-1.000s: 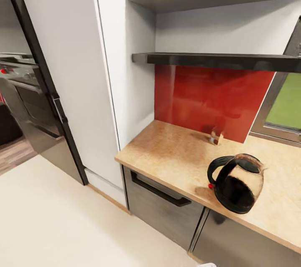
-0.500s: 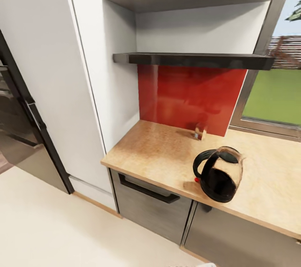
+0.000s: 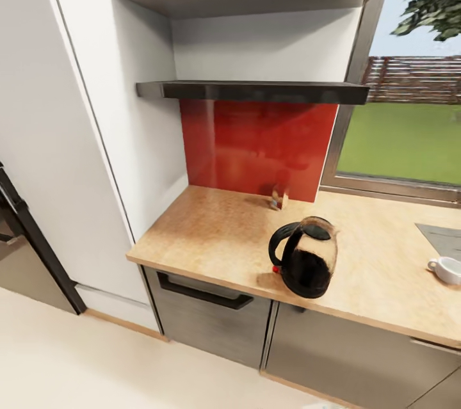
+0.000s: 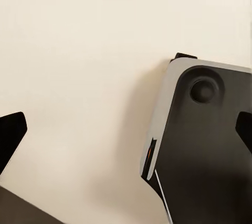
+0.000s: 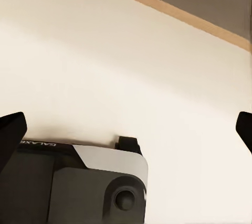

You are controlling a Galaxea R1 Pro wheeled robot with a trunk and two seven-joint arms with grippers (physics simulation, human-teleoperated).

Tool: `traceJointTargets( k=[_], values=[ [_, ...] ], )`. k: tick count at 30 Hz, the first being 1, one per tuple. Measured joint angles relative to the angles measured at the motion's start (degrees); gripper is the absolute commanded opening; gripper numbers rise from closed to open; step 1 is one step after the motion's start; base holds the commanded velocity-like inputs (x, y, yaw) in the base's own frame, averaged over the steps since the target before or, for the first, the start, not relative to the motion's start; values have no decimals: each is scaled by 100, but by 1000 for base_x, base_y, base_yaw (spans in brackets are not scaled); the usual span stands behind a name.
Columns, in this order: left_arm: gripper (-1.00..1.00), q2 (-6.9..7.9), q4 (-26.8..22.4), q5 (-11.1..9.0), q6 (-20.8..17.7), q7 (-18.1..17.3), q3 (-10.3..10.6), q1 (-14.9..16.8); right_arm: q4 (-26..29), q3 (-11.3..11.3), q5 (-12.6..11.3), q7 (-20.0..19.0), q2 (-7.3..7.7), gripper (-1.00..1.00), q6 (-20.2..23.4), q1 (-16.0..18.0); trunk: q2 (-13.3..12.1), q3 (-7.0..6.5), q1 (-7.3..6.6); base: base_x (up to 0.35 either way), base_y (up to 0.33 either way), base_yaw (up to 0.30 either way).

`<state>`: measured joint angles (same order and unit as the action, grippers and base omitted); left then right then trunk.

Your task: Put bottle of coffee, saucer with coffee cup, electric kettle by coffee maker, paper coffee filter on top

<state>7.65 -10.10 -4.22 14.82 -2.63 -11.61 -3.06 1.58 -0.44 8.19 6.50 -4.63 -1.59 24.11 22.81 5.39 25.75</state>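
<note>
The kettle point(image 3: 303, 265) stands near the countertop's point(image 3: 211, 236) front edge, handle toward the left end, ready to be carried. The cup point(image 3: 446, 269) sits far off toward the right end. The shelf point(image 3: 253, 90) hangs above. Both arms hang low over the floor: left gripper point(image 4: 126, 140) and right gripper point(image 5: 126, 129) spread wide, holding nothing, touching nothing.

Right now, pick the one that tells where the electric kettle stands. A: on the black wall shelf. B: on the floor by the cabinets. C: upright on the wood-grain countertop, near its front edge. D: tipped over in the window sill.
C: the electric kettle stands upright on the countertop close to the front edge, well below the kitchen shelf.
</note>
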Motion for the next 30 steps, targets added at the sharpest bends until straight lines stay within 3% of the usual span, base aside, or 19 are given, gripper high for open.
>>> traceJointTargets(
  k=[7, 20, 24, 30],
  values=[
    [100, 0, 0, 0, 0, 0, 0, -3, 0, 0, 0, 0, 0, 100, -3, 0, 0, 0, 0, -10, 6, -267],
    [100, 15, -1, 0, 0, 0, -1, 0, -5, 0, 14, 0, 12, 100, 29, -5, 0, 0, 1, -168, 125, -267],
    [100, 12, -1, 0, 0, -6, 2, -3, -9, -2, 24, -6, 153, 100, 46, -203, 0, 0, 0, -15, 12, -267],
    [100, 16, -1, 7, -6, -8, 10, -3, -11, -3, 15, -181, 492, 100, 55, -628, 0, 1, 0, -2, 2, -268]
  ],
)
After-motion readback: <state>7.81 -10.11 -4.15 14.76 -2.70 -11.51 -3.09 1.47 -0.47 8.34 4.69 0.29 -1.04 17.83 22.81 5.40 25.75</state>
